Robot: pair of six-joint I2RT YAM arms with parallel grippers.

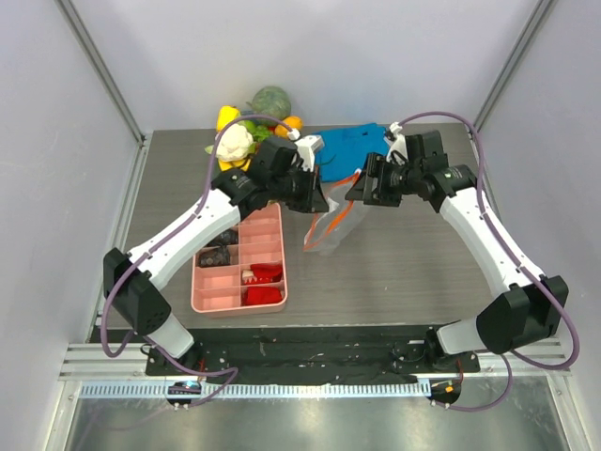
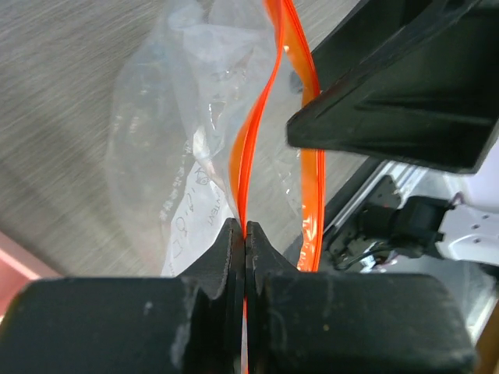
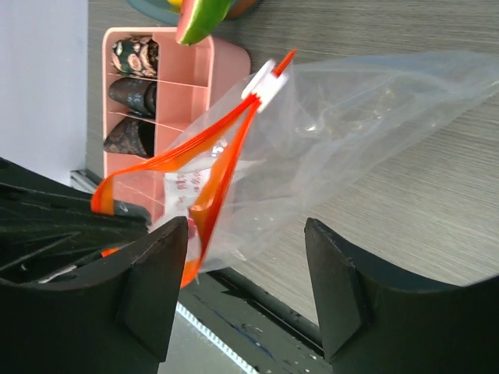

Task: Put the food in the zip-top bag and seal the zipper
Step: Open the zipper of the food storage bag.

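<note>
The clear zip-top bag (image 1: 331, 225) hangs between my two grippers above the table, and nothing shows inside it. My left gripper (image 1: 315, 194) is shut on one side of its orange-red zipper (image 2: 251, 148), pinched at the fingertips (image 2: 245, 231). My right gripper (image 1: 361, 193) is open, with the bag's mouth (image 3: 210, 195) between its jaws, close to the left finger (image 3: 160, 265). A white slider (image 3: 265, 81) sits at the zipper's far end. The food lies at the back left: white cauliflower (image 1: 235, 143), a yellow piece (image 1: 225, 116), a green piece (image 1: 269, 99) and an orange (image 1: 293, 121).
A pink compartment tray (image 1: 218, 299) with dark and red pieces stands front left of the bag, also in the right wrist view (image 3: 226, 62). A folded blue cloth (image 1: 352, 148) lies behind the grippers. White walls enclose the table.
</note>
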